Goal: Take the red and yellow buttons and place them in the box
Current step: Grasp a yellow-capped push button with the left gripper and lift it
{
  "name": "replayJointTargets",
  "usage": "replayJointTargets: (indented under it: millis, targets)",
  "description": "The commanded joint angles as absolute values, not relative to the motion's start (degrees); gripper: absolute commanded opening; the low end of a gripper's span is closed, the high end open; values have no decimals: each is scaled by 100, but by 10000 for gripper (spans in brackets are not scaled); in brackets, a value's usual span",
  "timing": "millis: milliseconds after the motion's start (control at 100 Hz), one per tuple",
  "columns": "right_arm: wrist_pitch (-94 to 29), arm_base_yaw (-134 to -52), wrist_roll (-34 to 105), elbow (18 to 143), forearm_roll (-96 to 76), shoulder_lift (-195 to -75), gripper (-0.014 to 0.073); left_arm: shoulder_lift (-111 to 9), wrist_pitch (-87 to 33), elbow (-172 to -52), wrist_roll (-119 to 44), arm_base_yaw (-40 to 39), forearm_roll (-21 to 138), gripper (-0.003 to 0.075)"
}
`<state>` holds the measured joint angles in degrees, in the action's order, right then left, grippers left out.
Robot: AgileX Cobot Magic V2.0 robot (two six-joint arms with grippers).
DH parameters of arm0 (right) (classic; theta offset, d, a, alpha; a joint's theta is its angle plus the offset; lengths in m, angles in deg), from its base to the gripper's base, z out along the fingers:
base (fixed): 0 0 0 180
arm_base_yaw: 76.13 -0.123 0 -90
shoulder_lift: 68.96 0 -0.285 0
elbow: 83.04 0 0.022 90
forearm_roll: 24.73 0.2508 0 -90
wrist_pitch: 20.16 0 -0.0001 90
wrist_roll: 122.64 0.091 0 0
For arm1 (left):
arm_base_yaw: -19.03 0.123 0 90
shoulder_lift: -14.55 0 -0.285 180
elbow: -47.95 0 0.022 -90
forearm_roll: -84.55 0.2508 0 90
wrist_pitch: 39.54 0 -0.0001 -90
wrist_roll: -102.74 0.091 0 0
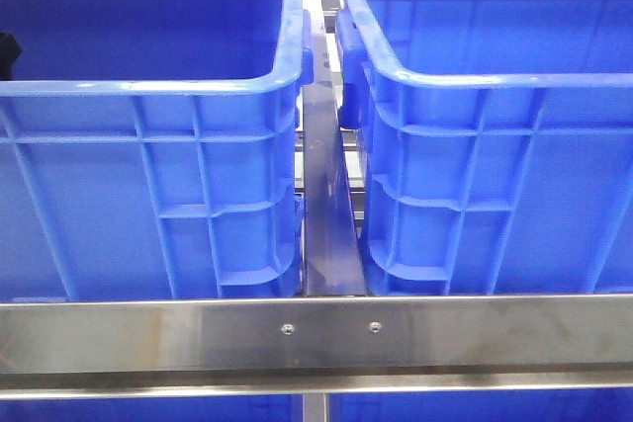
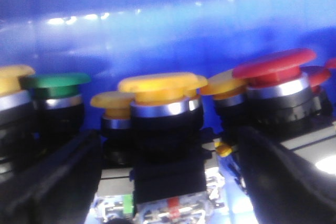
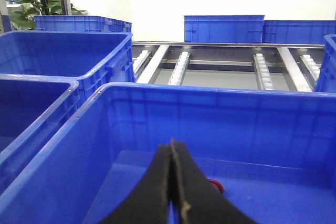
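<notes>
Yellow button [image 2: 160, 88]: mushroom cap on black body, centred between left gripper [image 2: 168, 182] fingers, among other buttons against the blue crate wall [image 2: 168, 19].
Red button [image 2: 275, 66]: just beside it, past another yellow cap.
Left gripper: spread wide, grasping nothing.
Right gripper [image 3: 173, 182]: fingers pressed together, empty, over right crate [image 1: 495, 96]; small red piece [image 3: 217, 185] on its floor.
Left crate [image 1: 148, 86]: alongside, narrow gap between.

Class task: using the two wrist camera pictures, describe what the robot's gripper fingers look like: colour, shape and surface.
The left gripper has two broad, matte black fingers, blurred by closeness, with rounded outer edges. The right gripper has black fingers too, curved and tapering to a narrow tip. No cables, markings or arm links show.
</notes>
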<state>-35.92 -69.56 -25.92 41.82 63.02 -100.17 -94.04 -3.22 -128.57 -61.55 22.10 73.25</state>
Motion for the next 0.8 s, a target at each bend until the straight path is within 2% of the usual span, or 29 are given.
replayJointTargets:
  millis: [0,240,450,540,710,790]
  targets:
    - [-3617,-6965,-2649,4332,6402,-10027,-68,-9147,-600,-13047,-6227,2181,7296,492]
    - [-3617,-6965,-2649,4332,6402,-10027,-68,-9268,-594,-13047,-6227,2181,7296,488]
    - [-3617,-6965,-2649,4332,6402,-10027,-68,-9344,-491,-13047,-6264,2181,7296,403]
    - [-3617,-6965,-2649,4332,6402,-10027,-68,-9344,-491,-13047,-6273,2181,7296,333]
    - [-3616,-6965,-2649,4332,6402,-10032,-68,-9322,-472,-13047,-6273,2181,7296,97]
    - [-3616,-6965,-2649,4332,6402,-10032,-68,-9236,-438,-13047,-6273,2181,7296,22]
